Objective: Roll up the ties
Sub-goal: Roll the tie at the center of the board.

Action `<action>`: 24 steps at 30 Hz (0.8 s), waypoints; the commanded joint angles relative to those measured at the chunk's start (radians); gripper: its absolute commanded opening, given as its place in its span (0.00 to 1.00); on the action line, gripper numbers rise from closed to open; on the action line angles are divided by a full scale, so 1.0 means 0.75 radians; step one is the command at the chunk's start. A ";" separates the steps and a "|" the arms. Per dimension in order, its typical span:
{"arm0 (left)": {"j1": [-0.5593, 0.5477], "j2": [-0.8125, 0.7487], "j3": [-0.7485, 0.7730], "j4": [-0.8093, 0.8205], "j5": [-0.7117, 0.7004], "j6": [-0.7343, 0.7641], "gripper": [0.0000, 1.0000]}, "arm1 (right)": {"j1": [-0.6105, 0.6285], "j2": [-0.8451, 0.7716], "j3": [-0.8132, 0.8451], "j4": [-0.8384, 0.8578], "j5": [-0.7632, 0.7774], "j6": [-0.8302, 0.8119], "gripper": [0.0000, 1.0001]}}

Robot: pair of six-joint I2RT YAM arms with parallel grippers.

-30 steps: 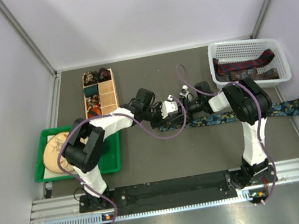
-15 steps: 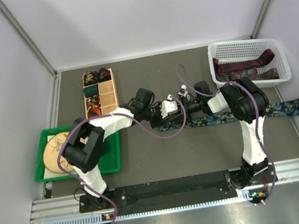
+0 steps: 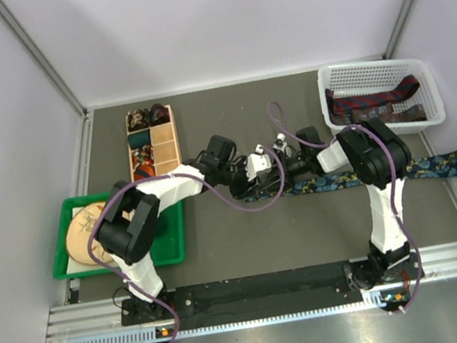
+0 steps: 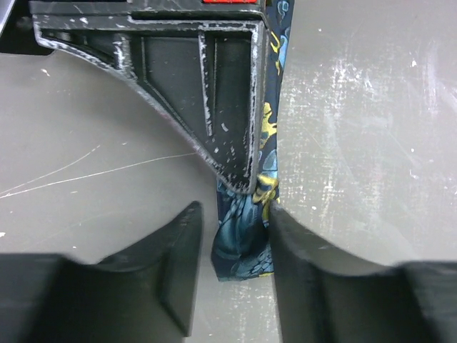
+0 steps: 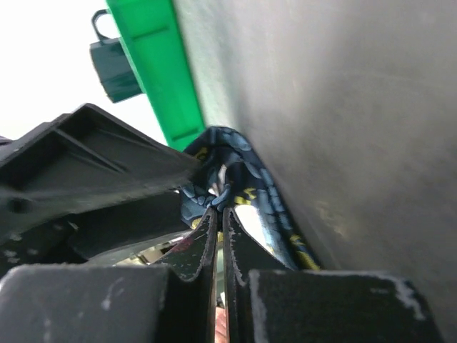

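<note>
A dark blue floral tie (image 3: 402, 170) lies stretched across the table towards the right edge. Its left end is folded up where the two grippers meet. In the left wrist view that folded end (image 4: 243, 243) hangs between my left gripper's (image 4: 234, 211) open jaws, touching the right finger, with a gap at the left finger. My right gripper (image 5: 220, 209) is shut, its tips pinching the tie's fold (image 5: 235, 161). From above, the left gripper (image 3: 265, 174) and right gripper (image 3: 280, 170) sit tip to tip at mid-table.
A white basket (image 3: 378, 69) at the back right holds dark red patterned ties (image 3: 374, 99). A wooden divided box (image 3: 166, 151) at the back left holds small coils. A green tray (image 3: 173, 232) lies at the left, beside the left arm.
My left gripper's jaws have opened off the tie's end. My right gripper's jaws have shut on the fold. Both arms have hardly moved.
</note>
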 commanded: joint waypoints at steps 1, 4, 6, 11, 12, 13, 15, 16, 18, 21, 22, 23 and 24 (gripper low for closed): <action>0.025 -0.091 -0.021 -0.024 0.016 0.028 0.52 | -0.002 -0.105 0.055 -0.230 0.070 -0.223 0.00; 0.064 -0.117 -0.025 -0.102 0.031 0.075 0.65 | -0.019 -0.150 0.069 -0.334 0.115 -0.313 0.00; 0.074 -0.126 -0.027 -0.121 0.033 0.108 0.66 | -0.027 -0.170 0.081 -0.386 0.140 -0.374 0.00; 0.056 -0.097 -0.009 -0.129 0.059 0.123 0.68 | -0.027 -0.221 0.108 -0.520 0.228 -0.491 0.00; 0.048 -0.075 0.001 -0.129 0.055 0.110 0.69 | -0.025 -0.223 0.112 -0.543 0.242 -0.505 0.00; 0.038 -0.060 0.026 -0.129 0.047 0.104 0.69 | -0.025 -0.223 0.116 -0.556 0.250 -0.517 0.00; 0.005 -0.019 0.048 -0.133 0.033 0.090 0.70 | -0.025 -0.228 0.126 -0.607 0.267 -0.552 0.00; -0.005 -0.003 0.075 -0.131 0.016 0.084 0.70 | -0.027 -0.230 0.124 -0.615 0.277 -0.562 0.00; -0.038 0.044 0.118 -0.145 -0.014 0.069 0.72 | -0.025 -0.236 0.126 -0.650 0.285 -0.593 0.00; -0.065 0.091 0.146 -0.125 -0.063 0.049 0.72 | -0.025 -0.248 0.122 -0.682 0.310 -0.632 0.00; -0.071 0.101 0.153 -0.125 -0.072 0.049 0.71 | -0.027 -0.248 0.120 -0.686 0.322 -0.640 0.00; -0.079 0.110 0.157 -0.127 -0.080 0.049 0.70 | -0.027 -0.248 0.118 -0.687 0.326 -0.646 0.00; -0.083 0.128 0.171 -0.125 -0.104 0.049 0.67 | -0.027 -0.248 0.118 -0.687 0.322 -0.646 0.00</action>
